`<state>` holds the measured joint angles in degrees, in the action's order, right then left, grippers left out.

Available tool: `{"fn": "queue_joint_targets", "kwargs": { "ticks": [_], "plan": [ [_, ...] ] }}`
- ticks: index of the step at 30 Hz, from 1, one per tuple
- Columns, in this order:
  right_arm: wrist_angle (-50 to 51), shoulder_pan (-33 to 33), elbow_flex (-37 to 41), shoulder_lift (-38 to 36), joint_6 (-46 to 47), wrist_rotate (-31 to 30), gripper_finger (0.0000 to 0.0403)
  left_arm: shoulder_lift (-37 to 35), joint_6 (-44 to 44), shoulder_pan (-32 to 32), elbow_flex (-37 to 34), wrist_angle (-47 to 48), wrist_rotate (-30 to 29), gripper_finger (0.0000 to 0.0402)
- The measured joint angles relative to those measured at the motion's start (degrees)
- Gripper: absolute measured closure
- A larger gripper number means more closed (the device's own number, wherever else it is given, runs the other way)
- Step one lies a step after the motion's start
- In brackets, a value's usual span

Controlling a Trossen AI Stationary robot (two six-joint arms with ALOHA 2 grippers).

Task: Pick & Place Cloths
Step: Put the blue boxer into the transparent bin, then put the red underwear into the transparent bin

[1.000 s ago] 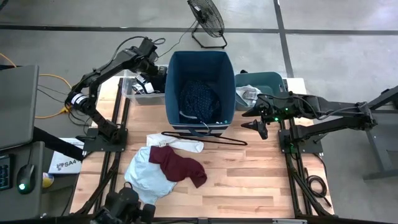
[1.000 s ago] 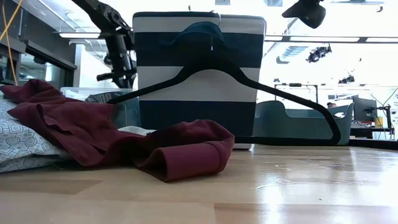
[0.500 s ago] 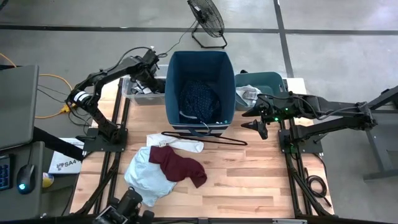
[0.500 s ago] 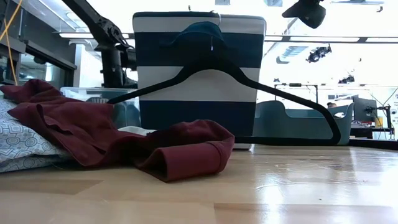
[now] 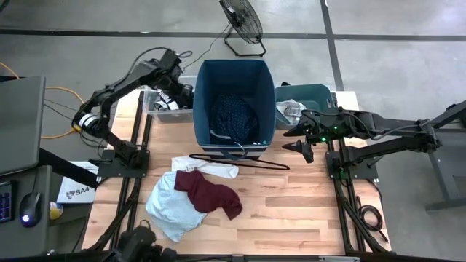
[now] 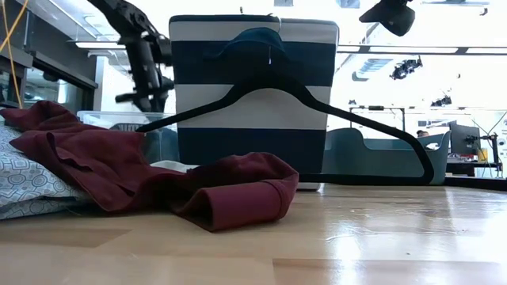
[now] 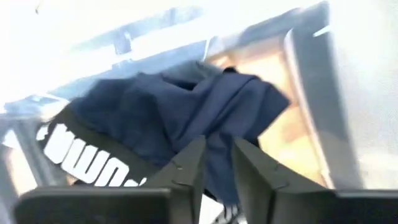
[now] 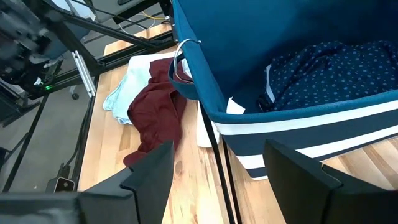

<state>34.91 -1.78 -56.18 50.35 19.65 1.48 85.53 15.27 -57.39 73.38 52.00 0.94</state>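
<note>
My left gripper (image 7: 217,171) hangs tipped down over a clear bin (image 5: 154,103) at the table's far left. Its fingers stand a little apart. Below it in the bin lie a dark blue cloth (image 7: 186,106) and a black cloth with a white-lettered waistband (image 7: 93,163). A navy white-dotted cloth (image 5: 234,116) lies inside the blue striped basket (image 5: 234,73). On the table a maroon cloth (image 5: 210,193) lies across a pale blue-grey cloth (image 5: 169,209), with a white cloth (image 5: 211,169) beside them. My right gripper (image 8: 217,186) waits open, right of the basket. My left gripper has the dark blue cloth (image 7: 219,155) showing in the narrow gap between its fingers. The picture is blurred, and I cannot tell whether the fingers touch it.
A thin black wire hanger (image 5: 240,161) leans against the basket's near wall. A teal bin (image 5: 313,94) with a pale cloth in it stands right of the basket. A fan (image 5: 242,22) is on the floor beyond. Bare wood lies at the near right.
My left gripper has dipped down into the clear bin and come back up to about its earlier height beside the basket. My right arm has kept still, and the cloths on the table have not moved.
</note>
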Motion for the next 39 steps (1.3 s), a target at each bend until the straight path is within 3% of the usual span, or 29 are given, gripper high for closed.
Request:
{"fn": "queue_joint_targets", "kwargs": {
  "ticks": [8,16,22,26,31,39],
  "plan": [
    [0.0,0.0,0.0,0.0,0.0,0.0,0.0166,-8.8,0.1,0.0,2.7,6.5,2.9,0.0241],
    [0.0,0.0,0.0,0.0,0.0,0.0,0.0166,-21.6,6.4,6.6,2.9,10.5,4.6,0.0246],
    [0.0,0.0,0.0,0.0,0.0,0.0,0.0166,-27.4,15.6,20.6,2.9,15.4,2.4,0.0259],
    [0.0,0.0,0.0,0.0,0.0,0.0,0.0166,-29.0,23.9,32.5,2.9,17.3,-5.4,0.0261],
    [0.0,0.0,0.0,0.0,0.0,0.0,0.0166,-28.3,33.4,46.2,2.9,18.7,-13.5,0.0261],
    [0.0,0.0,0.0,0.0,0.0,0.0,0.0166,-22.7,45.6,63.0,2.9,18.5,-19.8,0.0262]
  ]
}}
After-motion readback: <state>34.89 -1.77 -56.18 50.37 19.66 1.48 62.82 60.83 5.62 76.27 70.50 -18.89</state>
